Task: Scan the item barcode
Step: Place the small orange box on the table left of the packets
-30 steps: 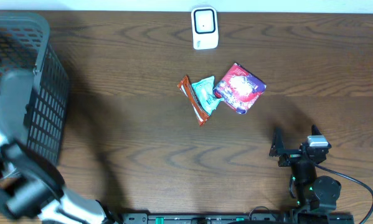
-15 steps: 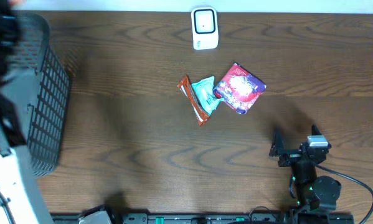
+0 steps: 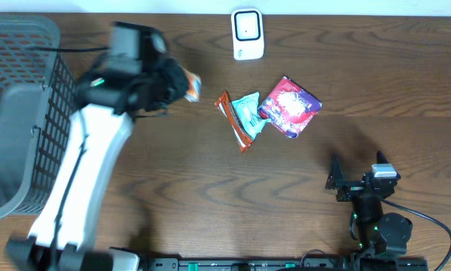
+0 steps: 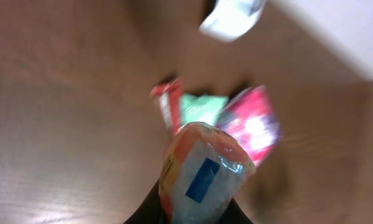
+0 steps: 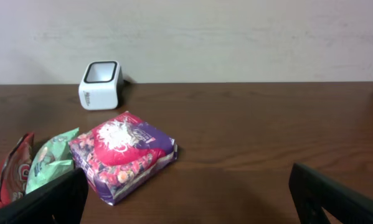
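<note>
Snack packet [image 3: 192,84] clamped in outstretched left arm's [image 3: 89,158] jaws

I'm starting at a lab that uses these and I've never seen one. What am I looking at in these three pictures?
These are two robot arms at a wooden table. One picture looks down from above. The other two come from small cameras on each arm's wrist.

The left hand is shut on a snack packet, clear with orange edges; its wrist picture is blurred. The right hand is open and empty, near the table's front edge.

On the table lie a white barcode scanner and three snacks bunched together: a red-and-purple pack, a teal packet and a red wrapper. A grey basket stands at the left.
</note>
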{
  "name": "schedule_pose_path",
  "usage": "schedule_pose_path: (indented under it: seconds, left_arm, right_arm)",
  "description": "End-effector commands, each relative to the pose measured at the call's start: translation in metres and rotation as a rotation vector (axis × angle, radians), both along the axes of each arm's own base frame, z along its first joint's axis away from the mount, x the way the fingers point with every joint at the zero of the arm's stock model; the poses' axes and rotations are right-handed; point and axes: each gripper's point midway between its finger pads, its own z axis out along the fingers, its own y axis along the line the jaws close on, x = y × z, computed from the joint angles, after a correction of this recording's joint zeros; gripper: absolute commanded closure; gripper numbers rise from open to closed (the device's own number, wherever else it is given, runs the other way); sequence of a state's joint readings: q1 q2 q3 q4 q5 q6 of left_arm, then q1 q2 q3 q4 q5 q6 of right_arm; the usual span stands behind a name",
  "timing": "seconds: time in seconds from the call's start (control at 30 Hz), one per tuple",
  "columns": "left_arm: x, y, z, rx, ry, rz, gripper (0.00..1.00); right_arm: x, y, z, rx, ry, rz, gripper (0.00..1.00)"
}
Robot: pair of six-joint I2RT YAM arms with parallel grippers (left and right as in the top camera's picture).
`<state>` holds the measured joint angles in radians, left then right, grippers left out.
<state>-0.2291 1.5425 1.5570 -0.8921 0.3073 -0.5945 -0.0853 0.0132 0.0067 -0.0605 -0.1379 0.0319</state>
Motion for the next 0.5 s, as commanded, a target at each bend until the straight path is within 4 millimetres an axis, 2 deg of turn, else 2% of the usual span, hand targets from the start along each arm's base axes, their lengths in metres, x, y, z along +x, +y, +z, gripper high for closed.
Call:
schedule_pose_path:
  seconds: [0.0, 0.1, 0.2, 0.23, 0.27, 0.33, 0.4, 0.47]
  left_arm:
    - [0.001, -0.018, -0.066, 0.105, 0.159, -0.055, 0.93]
    - [-0.002, -0.034, -0.11, 0.142, 0.276, -0.097, 0.92]
    - [-0.007, -0.045, -0.145, 0.173, 0.356, -0.129, 0.93]
    - [-0.009, -0.049, -0.159, 0.185, 0.389, -0.14, 0.86]
    - [-0.01, -0.05, -0.165, 0.19, 0.402, -0.144, 0.67]
    - [-0.01, -0.051, -0.172, 0.196, 0.419, -0.146, 0.44]
    - [-0.008, -0.05, -0.17, 0.192, 0.411, -0.143, 0.29]
    - [-0.002, -0.051, -0.155, 0.161, 0.379, -0.16, 0.26]
  right_arm:
    - [0.0, 0.002, -0.001, -0.018, 0.003, 0.009, 0.01]
    - [0.0, 0.002, -0.001, -0.018, 0.003, 0.009, 0.01]
    - [0.0, 0.002, -0.001, -0.018, 0.003, 0.009, 0.01]
    - [0.0, 0.002, -0.001, -0.018, 0.003, 0.009, 0.01]
    - [0.0, 0.002, -0.001, -0.018, 0.003, 0.009, 0.01]
    - [0.0, 0.002, -0.001, -0.018, 0.003, 0.009, 0.01]
    - [0.0, 0.002, -0.001, -0.018, 0.004, 0.009, 0.01]
    - [0.0, 0.002, -0.001, -0.018, 0.003, 0.009, 0.01]
